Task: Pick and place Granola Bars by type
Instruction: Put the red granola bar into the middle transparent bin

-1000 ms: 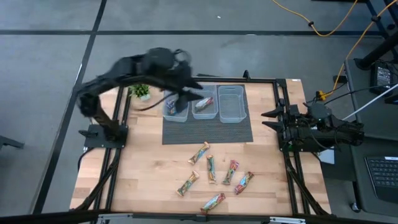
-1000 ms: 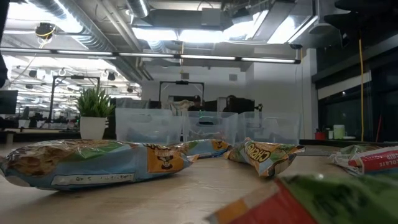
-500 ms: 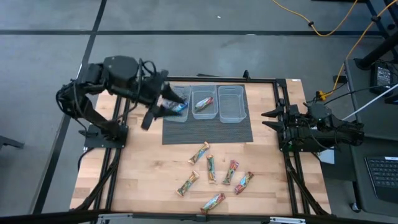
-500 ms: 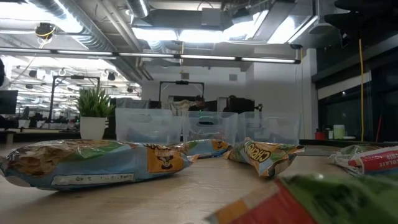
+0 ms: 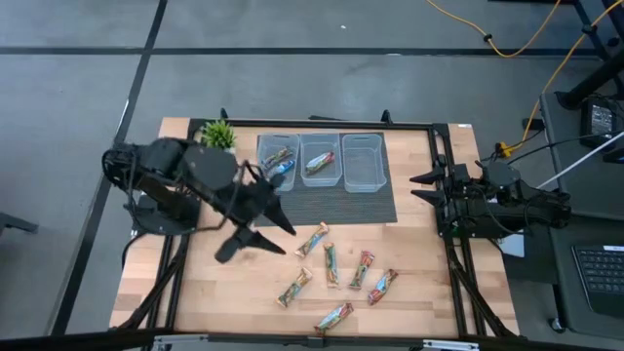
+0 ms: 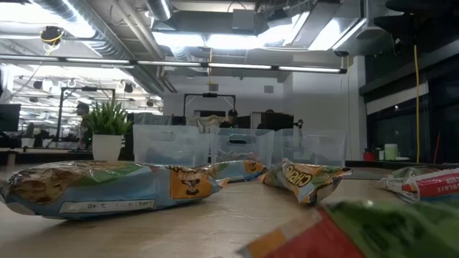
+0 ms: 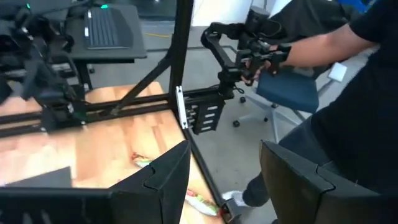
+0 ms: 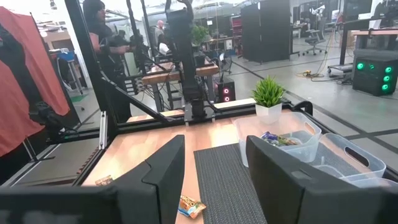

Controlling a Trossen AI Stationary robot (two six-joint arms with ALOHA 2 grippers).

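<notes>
Several granola bars lie flat on the wooden table near its near edge, among them one point(image 5: 312, 239), one point(image 5: 294, 287) and one point(image 5: 382, 286); the low view shows a blue-tan bar point(image 6: 107, 188) close up. The left clear bin point(image 5: 277, 162) holds bars, the middle bin point(image 5: 320, 161) holds one, and nothing shows in the right bin point(image 5: 363, 161). My left gripper point(image 5: 253, 234) hangs open above the table, left of the loose bars, touching nothing. My right gripper point(image 8: 211, 180) is open and parked at the table's right edge point(image 5: 429, 187).
The bins stand on a dark mat point(image 5: 327, 203) at the table's far side. A small potted plant point(image 5: 218, 138) sits at the far left corner. A person point(image 7: 348, 93) stands beyond the table's near edge, seen in the left wrist view. Bare wood lies left of the bars.
My left gripper has drawn back from over the left and middle bins, swung toward the table's left, then come toward the near edge and turned to face the loose bars. A blue-wrapped bar now shows in the left bin where the gripper was.
</notes>
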